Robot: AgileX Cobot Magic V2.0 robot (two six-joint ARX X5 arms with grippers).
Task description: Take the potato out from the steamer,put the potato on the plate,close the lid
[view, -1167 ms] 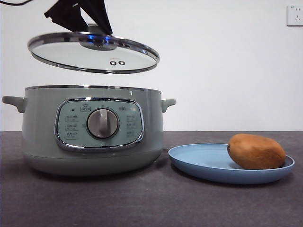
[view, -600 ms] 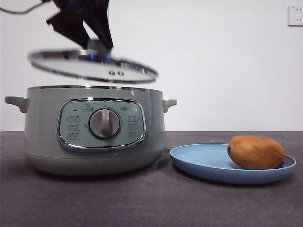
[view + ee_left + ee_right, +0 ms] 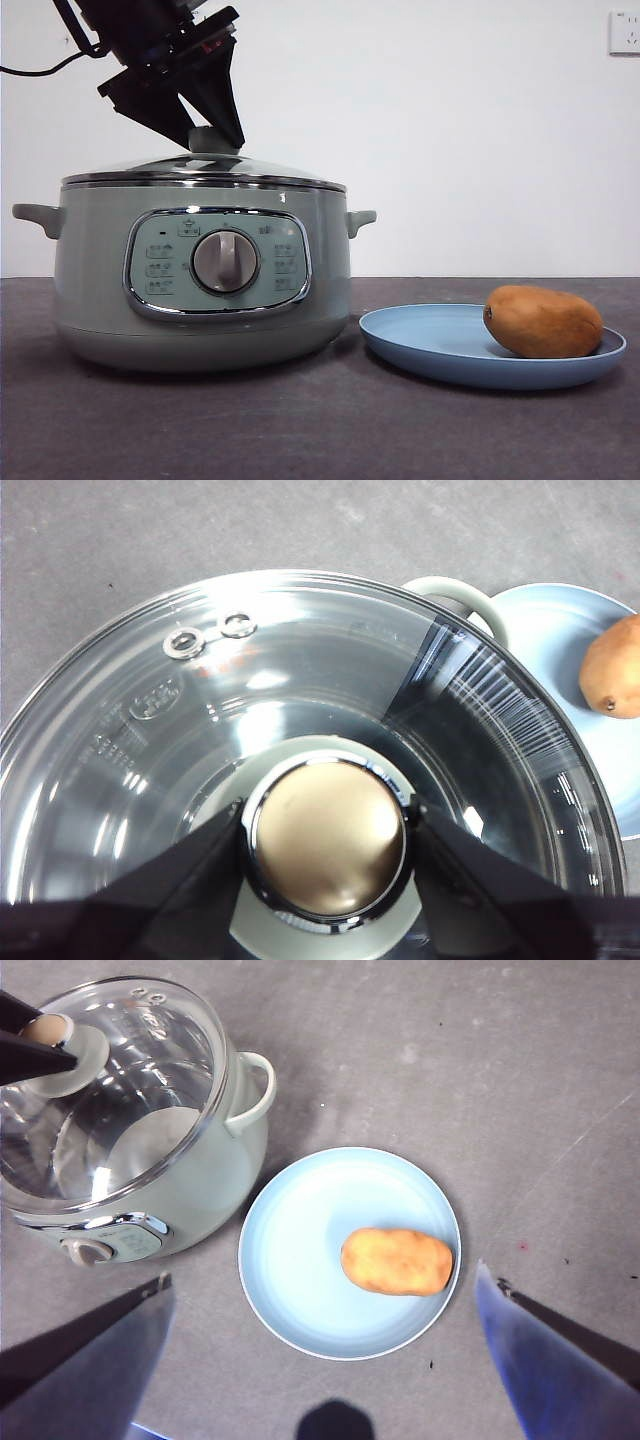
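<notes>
The glass lid (image 3: pixel 200 168) rests level on the sage-green steamer (image 3: pixel 200 300), rim meeting rim. My left gripper (image 3: pixel 212 138) comes down from the upper left and is shut on the lid's round knob (image 3: pixel 325 840), one black jaw on each side. The brown potato (image 3: pixel 543 321) lies on the light-blue plate (image 3: pixel 430 345) to the right of the pot. In the right wrist view the potato (image 3: pixel 397 1261) sits right of the plate's (image 3: pixel 300 1260) centre, and my right gripper (image 3: pixel 322 1275) hangs open high above it, holding nothing.
One steamer handle (image 3: pixel 460 595) points toward the plate, with a narrow gap between pot and plate. A wall socket (image 3: pixel 623 32) is at the top right. Dark grey tabletop (image 3: pixel 320 430) runs along the front.
The left gripper has lowered the lid from well above the steamer down onto its rim. Potato and plate have not moved.
</notes>
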